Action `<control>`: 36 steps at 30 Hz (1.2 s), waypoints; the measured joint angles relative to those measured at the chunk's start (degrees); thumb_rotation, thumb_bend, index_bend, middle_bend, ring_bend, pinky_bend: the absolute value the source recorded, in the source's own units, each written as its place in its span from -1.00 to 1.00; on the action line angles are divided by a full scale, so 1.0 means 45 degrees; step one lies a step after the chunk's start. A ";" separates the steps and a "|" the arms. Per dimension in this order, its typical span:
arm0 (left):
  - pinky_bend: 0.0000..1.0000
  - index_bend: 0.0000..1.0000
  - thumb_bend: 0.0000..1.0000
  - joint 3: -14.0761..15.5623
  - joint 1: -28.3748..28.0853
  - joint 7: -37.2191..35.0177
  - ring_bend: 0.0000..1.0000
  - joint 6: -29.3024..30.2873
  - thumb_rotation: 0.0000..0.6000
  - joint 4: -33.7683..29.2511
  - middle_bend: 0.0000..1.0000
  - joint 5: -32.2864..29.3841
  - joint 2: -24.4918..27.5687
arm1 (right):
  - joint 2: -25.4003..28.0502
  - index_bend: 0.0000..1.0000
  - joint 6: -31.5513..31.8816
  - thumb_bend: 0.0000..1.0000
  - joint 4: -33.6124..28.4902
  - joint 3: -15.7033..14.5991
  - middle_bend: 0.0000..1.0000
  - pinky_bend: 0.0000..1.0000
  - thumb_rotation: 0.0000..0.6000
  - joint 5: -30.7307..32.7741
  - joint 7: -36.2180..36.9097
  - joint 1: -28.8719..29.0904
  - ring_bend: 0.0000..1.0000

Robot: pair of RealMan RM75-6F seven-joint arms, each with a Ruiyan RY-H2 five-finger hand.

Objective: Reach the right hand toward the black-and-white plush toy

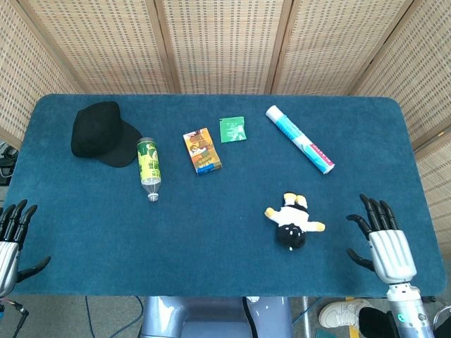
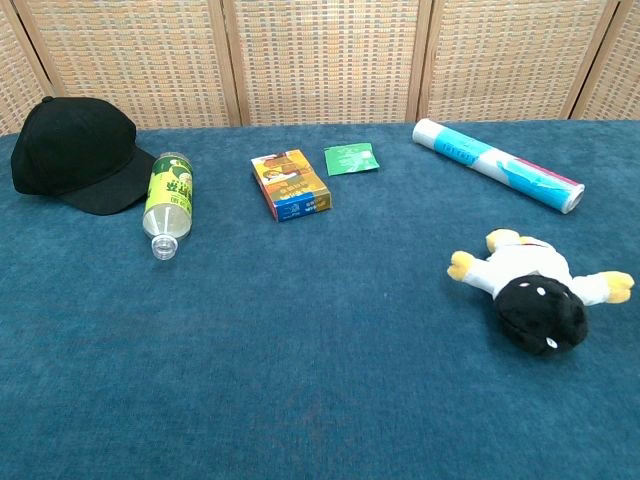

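The black-and-white plush toy (image 1: 293, 222) (image 2: 534, 290) lies on the blue table right of centre, its black head toward the near edge. My right hand (image 1: 380, 243) hovers over the table's near right part, fingers spread and empty, a short way right of the toy. At the near left corner my left hand (image 1: 10, 239) is open too, holding nothing. Neither hand shows in the chest view.
A black cap (image 1: 100, 132) lies at the far left, with a green-labelled bottle (image 1: 149, 166) next to it. A colourful box (image 1: 201, 150), a green packet (image 1: 232, 129) and a white-blue roll (image 1: 299, 139) lie across the back. The table's near edge (image 1: 211, 292) runs below.
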 measured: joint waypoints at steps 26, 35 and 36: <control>-1.00 -1.00 -0.94 -0.0010 -0.0068 -0.0298 -1.00 -0.0092 1.00 0.0040 -1.00 -0.0069 0.0048 | -0.2763 -0.18 -0.3081 -0.03 0.0903 0.0697 -0.95 -0.91 1.00 0.4723 -0.2914 0.2182 -1.00; -1.00 -1.00 -0.94 -0.0030 -0.0069 -0.0313 -1.00 -0.0066 1.00 0.0049 -1.00 -0.0085 0.0030 | -0.3031 -0.13 -0.3207 -0.07 0.1382 0.0708 -0.90 -0.91 1.00 0.5100 -0.2851 0.2422 -1.00; -1.00 -1.00 -0.94 -0.0026 -0.0070 -0.0312 -1.00 -0.0067 1.00 0.0048 -1.00 -0.0073 0.0030 | -0.3053 -0.13 -0.3207 -0.07 0.1424 0.0713 -0.90 -0.91 1.00 0.5127 -0.2835 0.2447 -1.00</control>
